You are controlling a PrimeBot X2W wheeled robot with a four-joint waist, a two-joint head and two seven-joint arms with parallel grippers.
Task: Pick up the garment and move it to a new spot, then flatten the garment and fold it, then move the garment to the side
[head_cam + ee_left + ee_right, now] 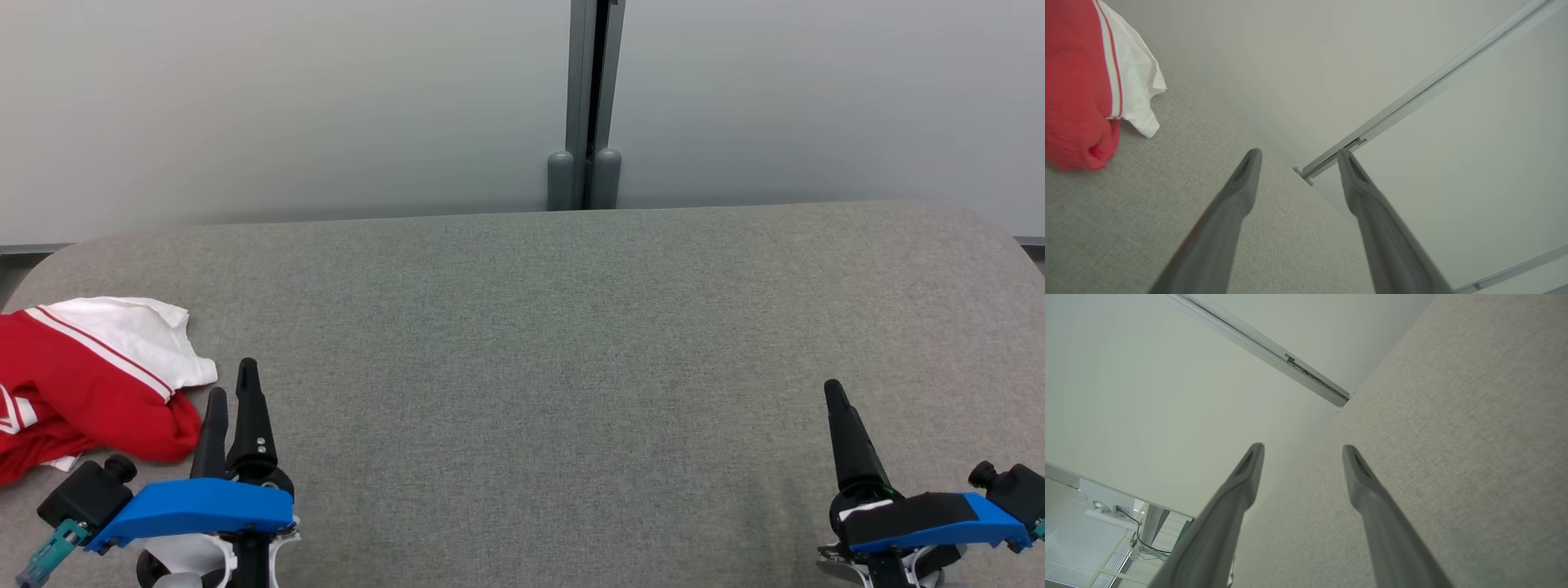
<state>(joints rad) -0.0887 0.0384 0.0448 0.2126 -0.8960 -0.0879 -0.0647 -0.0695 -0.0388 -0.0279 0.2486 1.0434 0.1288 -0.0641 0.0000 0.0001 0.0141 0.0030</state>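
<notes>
Looking first at the garment (90, 384), we found it bunched in a red heap with white stripes, a white part turned up on its far side. It lay at the near left edge of the grey worktop (531, 327), and its left portion ran out of the head view. We could not tell its long axis from so crumpled a heap, though the striped band ran slantwise, from far left toward near right.

The left claw (232, 380) stood just beside the heap's rounded red fold, to its right and a little nearer the robot. Its jaws were apart with nothing between them, and they pointed ahead along the bare cloth surface, not toward the garment. In the left wrist view the heap sat off to the upper left of the jaws, clear of them, so we judged that this claw would have to swing leftward and tip down before it could close on any fabric.

The right claw (837, 400) was well apart from the garment, across the whole width of the worktop, its jaws likewise spread and empty. We judged the left arm plainly the nearer one for the first pick.
</notes>
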